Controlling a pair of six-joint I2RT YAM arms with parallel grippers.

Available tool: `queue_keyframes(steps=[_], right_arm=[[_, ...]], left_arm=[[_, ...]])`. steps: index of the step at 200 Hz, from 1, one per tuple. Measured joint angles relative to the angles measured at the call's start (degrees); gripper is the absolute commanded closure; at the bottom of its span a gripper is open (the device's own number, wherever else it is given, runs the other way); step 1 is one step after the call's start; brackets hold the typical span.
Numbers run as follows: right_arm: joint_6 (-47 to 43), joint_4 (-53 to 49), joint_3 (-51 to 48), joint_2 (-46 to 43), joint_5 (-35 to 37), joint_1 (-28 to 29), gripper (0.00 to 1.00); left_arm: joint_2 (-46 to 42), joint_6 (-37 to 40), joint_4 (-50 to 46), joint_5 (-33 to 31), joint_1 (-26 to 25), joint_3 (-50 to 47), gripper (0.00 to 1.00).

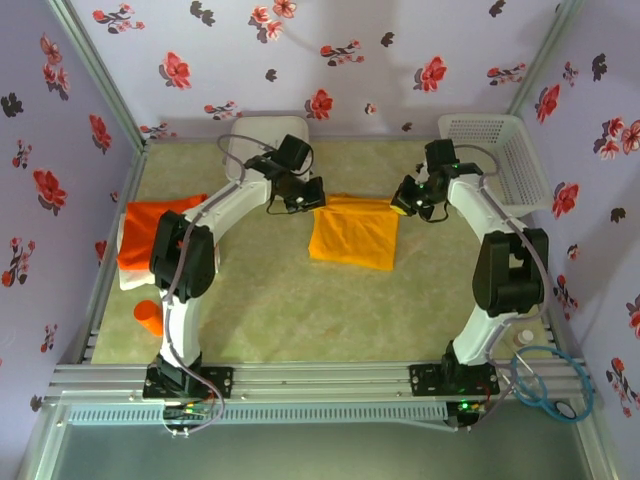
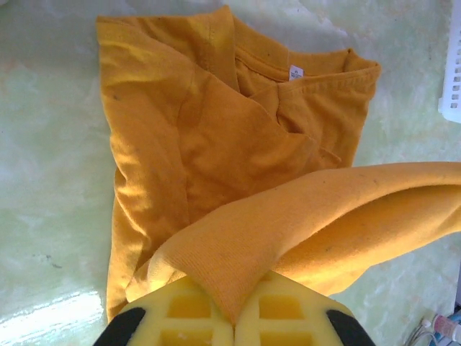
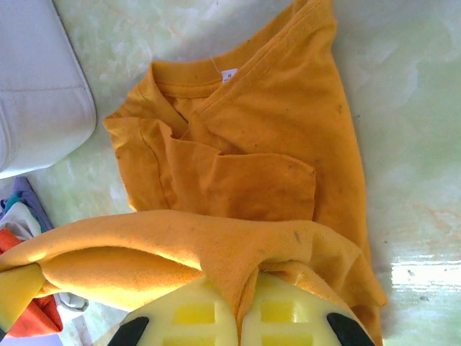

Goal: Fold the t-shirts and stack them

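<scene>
The mustard yellow-orange t-shirt [image 1: 352, 235] lies mid-table, sleeves folded in and collar visible [image 2: 216, 130] [image 3: 274, 144]. Its near edge is lifted and stretched between both grippers. My left gripper [image 1: 305, 195] [image 2: 234, 321] is shut on the left corner of that edge. My right gripper [image 1: 405, 200] [image 3: 239, 317] is shut on the right corner. The bright red-orange t-shirt [image 1: 150, 230] [image 3: 29, 321] lies at the left edge of the table on top of a white t-shirt [image 1: 130, 278].
A white rounded-square box [image 1: 262, 135] [image 3: 36, 94] sits at the back, behind the left gripper. A white lattice basket [image 1: 500, 150] [image 2: 452, 72] stands at the back right. A small orange object [image 1: 148, 316] lies near the left arm's base.
</scene>
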Motion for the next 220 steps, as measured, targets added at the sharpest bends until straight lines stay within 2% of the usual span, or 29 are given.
queue_keyframes(steps=[18,31,46,60,84,104,130,174,220], right_arm=[[0.02,0.76,0.26,1.44,-0.02,-0.22,0.90],[-0.31,1.49,0.57,2.38,-0.09,-0.33,0.70],[-0.13,2.67,1.62,4.04,-0.26,-0.66,0.56],[-0.50,3.76,2.93,5.77,-0.44,-1.16,0.40],[-0.98,5.40,4.39,7.63,-0.39,-1.75,0.36],[-0.83,6.32,4.42,7.54,-0.42,-1.81,0.32],[-0.39,8.28,3.32,6.01,-0.48,-1.81,0.31],[3.52,13.49,-0.85,3.15,-3.63,-0.68,0.30],[12.44,22.71,-4.13,3.82,-5.79,3.93,0.28]], left_arm=[[1.33,0.57,0.07,0.55,0.33,1.25,0.91],[2.34,1.03,0.09,0.85,0.59,2.25,0.79],[3.74,2.23,0.02,0.87,1.14,3.69,0.62],[5.03,2.89,-0.11,0.98,2.05,5.11,0.52],[6.05,4.15,-0.94,0.96,4.35,6.99,0.49],[5.90,5.68,-1.38,0.96,6.38,7.85,0.48],[4.55,6.62,-1.40,1.01,7.80,6.47,0.50],[0.87,5.27,1.49,3.43,6.43,-0.57,0.55],[1.51,1.38,7.43,6.45,2.43,-1.66,0.58]])
